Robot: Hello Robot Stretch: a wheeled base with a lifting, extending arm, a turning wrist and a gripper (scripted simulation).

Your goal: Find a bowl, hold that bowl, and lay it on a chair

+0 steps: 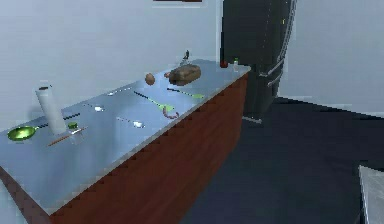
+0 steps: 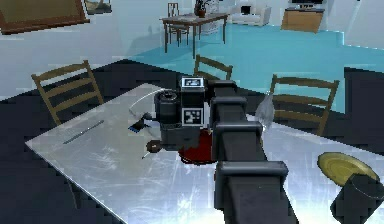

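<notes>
Ahead of me a long desk (image 1: 105, 148) with a steel top is running away toward the back wall. At its near left end a shallow green pan (image 1: 18, 133) is sitting, with a white paper roll (image 1: 46, 108) standing just beside it. Thin utensils (image 1: 150, 100) are lying along the middle of the top. Farther along, a small brown round thing (image 1: 150, 77) and a brown loaf (image 1: 185, 74) are resting near the far end. A dark fridge (image 1: 258, 50) is standing beyond them.

Out to my arm's side, a wooden chair (image 2: 68, 88) is standing at the left edge of a second, steel-topped desk (image 2: 110, 172), and a slim utensil (image 2: 85, 132) is lying on that top. My fingers (image 2: 148, 126) are hanging low over this desk with small things lying at them, so I cannot tell whether I am grasping anything. Right of them the two white squares (image 2: 192, 100) are showing. A dark red rounded thing (image 2: 198, 150) is lying on the desk against my arm (image 2: 245, 160), half hidden; I cannot tell whether it is a bowl. A second chair (image 2: 212, 70) is standing behind the desk. A clear glass (image 2: 265, 108) is standing just right of my arm, a third chair (image 2: 300, 100) is standing beyond it, and a yellowish plate (image 2: 345, 165) is lying near the right end.
</notes>
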